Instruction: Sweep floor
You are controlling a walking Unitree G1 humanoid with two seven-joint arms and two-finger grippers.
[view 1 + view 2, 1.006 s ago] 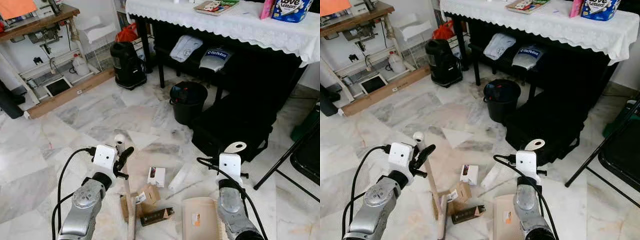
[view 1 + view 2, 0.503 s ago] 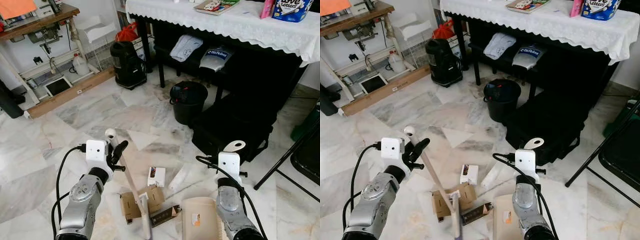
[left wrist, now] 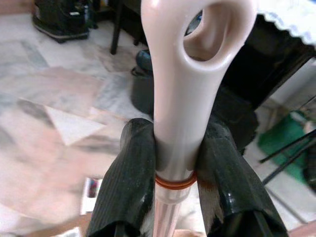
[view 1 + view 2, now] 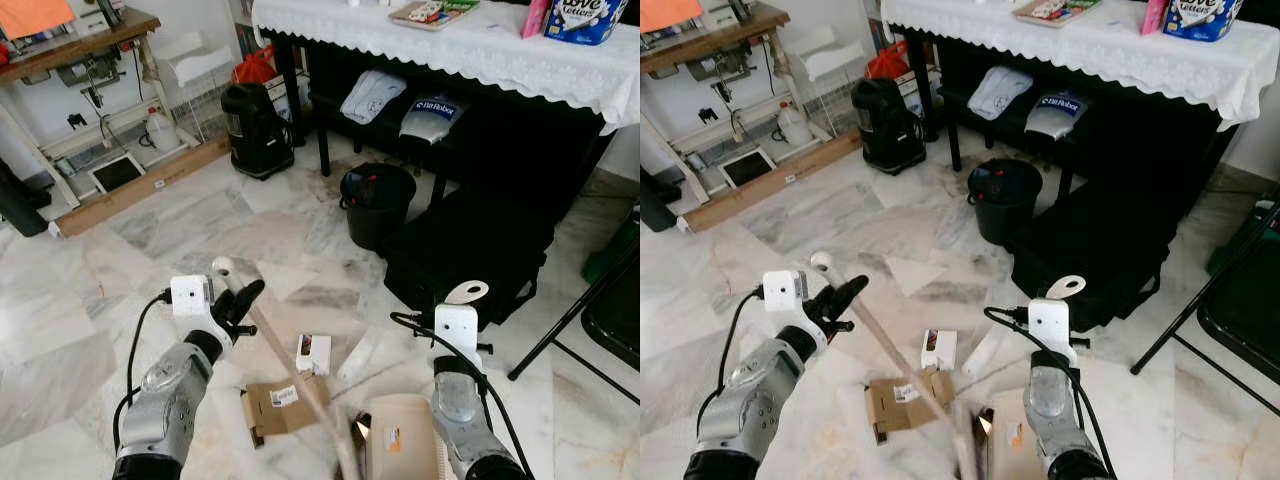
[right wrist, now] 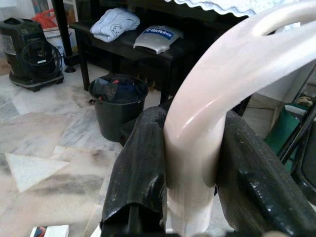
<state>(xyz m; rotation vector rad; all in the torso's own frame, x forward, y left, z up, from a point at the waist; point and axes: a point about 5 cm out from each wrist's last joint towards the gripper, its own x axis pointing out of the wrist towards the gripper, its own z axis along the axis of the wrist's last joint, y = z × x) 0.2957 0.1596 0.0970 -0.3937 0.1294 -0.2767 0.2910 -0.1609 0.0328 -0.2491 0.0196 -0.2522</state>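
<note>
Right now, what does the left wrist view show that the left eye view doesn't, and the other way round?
Left wrist view: a close look at the left gripper clamped just below the hanging hole of the cream broom handle, with an orange ring around the handle between the fingers.
Left eye view: the dustpan held by the right gripper.
Both: the broom handle, the black bucket and the marble floor.
</note>
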